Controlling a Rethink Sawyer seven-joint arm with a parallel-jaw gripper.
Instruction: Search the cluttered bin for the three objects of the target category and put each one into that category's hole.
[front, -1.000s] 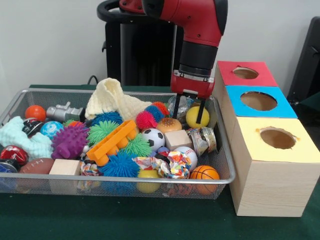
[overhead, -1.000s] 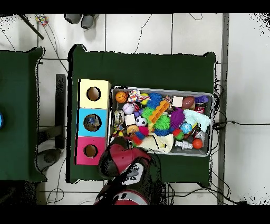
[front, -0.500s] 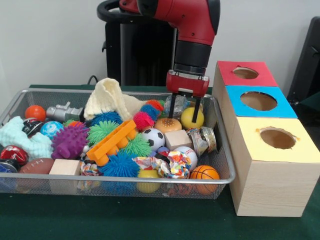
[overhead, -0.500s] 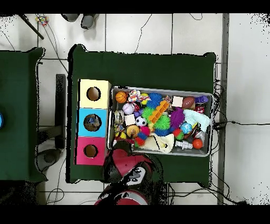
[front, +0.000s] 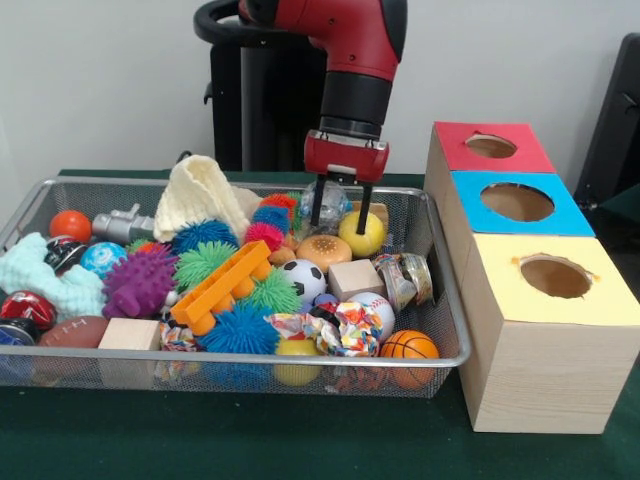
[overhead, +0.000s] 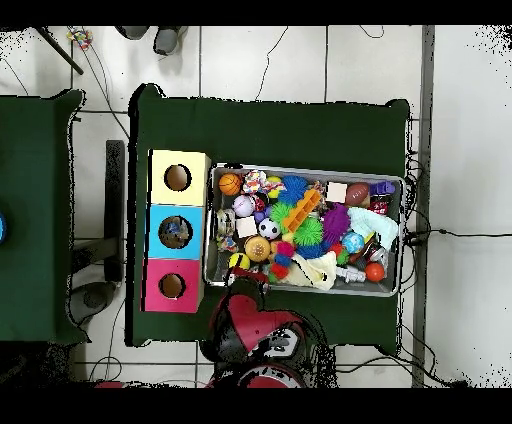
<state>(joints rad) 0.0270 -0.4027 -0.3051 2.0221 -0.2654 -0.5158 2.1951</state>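
The claw (front: 340, 218) hangs open above the far right of the bin (front: 448, 330), a clear ball (front: 328, 204) between its fingers, a yellow ball (front: 362, 233) beside.

I've got the gripper (front: 340, 212) hanging open over the wire bin (front: 445, 322), fingers straddling a clear crinkly ball (front: 330, 203) beside the yellow ball (front: 361, 234).

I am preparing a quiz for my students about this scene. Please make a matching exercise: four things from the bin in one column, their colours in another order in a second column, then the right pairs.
Things:
1. spiky ball
2. toy brick
3. knitted cloth
4. ball under the tool

Colours:
A. cream
B. yellow
C. purple
D. orange

Pairs: 1-C, 2-D, 3-A, 4-B
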